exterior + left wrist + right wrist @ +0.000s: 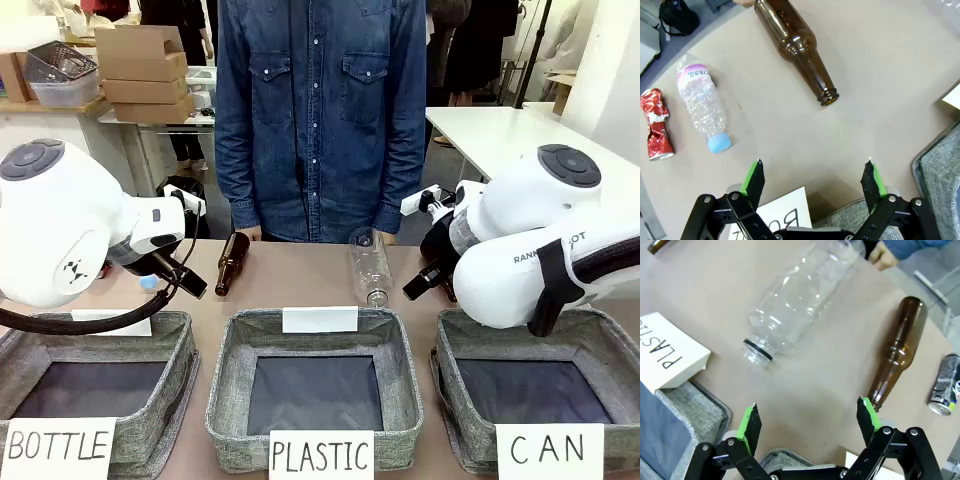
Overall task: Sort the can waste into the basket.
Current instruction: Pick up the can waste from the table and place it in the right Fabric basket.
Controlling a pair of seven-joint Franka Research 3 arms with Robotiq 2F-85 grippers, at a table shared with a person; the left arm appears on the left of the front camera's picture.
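Observation:
A crushed red and silver can [657,131] lies on the brown table at the left edge of the left wrist view, beside a clear plastic bottle. My left gripper [813,175] hangs open above bare table, well apart from that can. A dark black-and-silver can [945,385] lies at the right edge of the right wrist view, beyond a brown bottle. My right gripper [807,417] is open over bare table, holding nothing. The grey basket [452,395] with the "CAN" card stands at the front right, partly under my right arm.
Like grey bins marked "PLASTIC" [225,400] and "BOTTLE" [180,345] stand beside the basket. Brown glass bottles [797,47] [897,352] and clear plastic bottles [702,102] [795,300] lie on the table. A person in a denim shirt [320,110] stands at the far edge.

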